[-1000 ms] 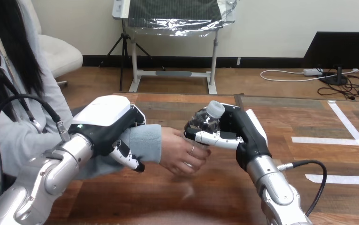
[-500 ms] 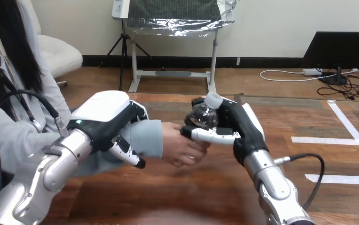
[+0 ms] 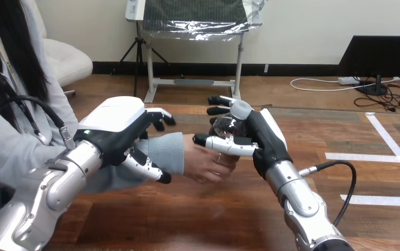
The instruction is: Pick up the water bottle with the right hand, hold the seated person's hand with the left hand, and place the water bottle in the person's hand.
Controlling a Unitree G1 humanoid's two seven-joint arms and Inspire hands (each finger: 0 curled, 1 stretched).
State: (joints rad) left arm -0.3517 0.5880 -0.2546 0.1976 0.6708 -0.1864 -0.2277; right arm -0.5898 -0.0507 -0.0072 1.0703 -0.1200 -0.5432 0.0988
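Note:
The clear water bottle point(image 3: 228, 127) with a white cap stands upright above the table's middle, its lower part gripped by the person's hand point(image 3: 206, 163). My right hand point(image 3: 264, 137) is beside the bottle on its right. Its fingers point(image 3: 219, 99) reach out straight behind the bottle and its thumb lies straight across the front, so it is open. My left hand point(image 3: 115, 127) sits over the person's grey sleeve point(image 3: 166, 152) at the wrist. Its fingers point(image 3: 161, 117) are still partly curled above the sleeve, with the thumb below it.
The wooden table point(image 3: 197, 219) stretches in front of me, with white tape lines point(image 3: 375, 157) at its right. The person sits at the left, their arm reaching in over the table.
My right hand's fingers have uncurled from the bottle, which stays in the person's hand. My left hand's fingers have partly uncurled from the person's wrist.

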